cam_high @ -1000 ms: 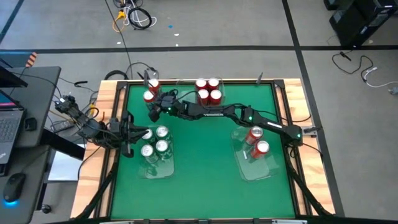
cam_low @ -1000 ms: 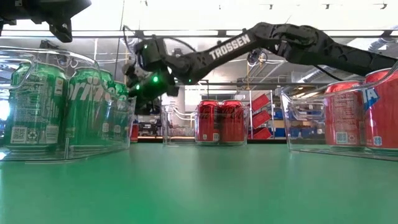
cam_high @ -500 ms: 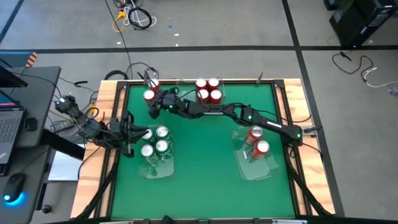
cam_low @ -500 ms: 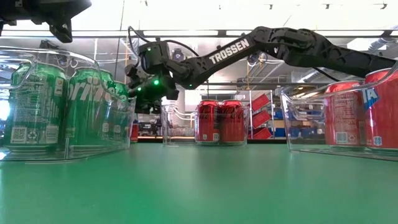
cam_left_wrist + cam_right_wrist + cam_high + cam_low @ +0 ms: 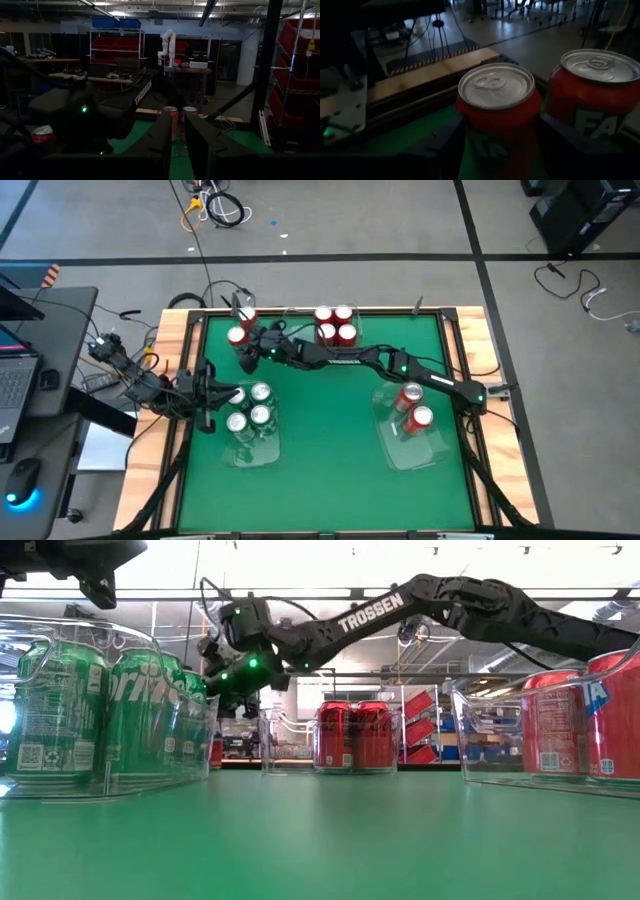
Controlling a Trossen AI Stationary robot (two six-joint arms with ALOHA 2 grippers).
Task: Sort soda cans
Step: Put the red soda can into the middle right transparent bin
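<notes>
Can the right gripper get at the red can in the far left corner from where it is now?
Probably yes. The right gripper already straddles that red can, a finger on each side, nothing between. The second red can beside it stands clear.

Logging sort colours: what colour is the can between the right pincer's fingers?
Red body, silver top: the can between the right pincer fingers, clearest in the right wrist view.

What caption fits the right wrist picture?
Right gripper straddling a red can, another red can beside it.

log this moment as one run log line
right hand: closing around red can, far-left corner | left hand: waiting by green cans | phase: grasp
</notes>
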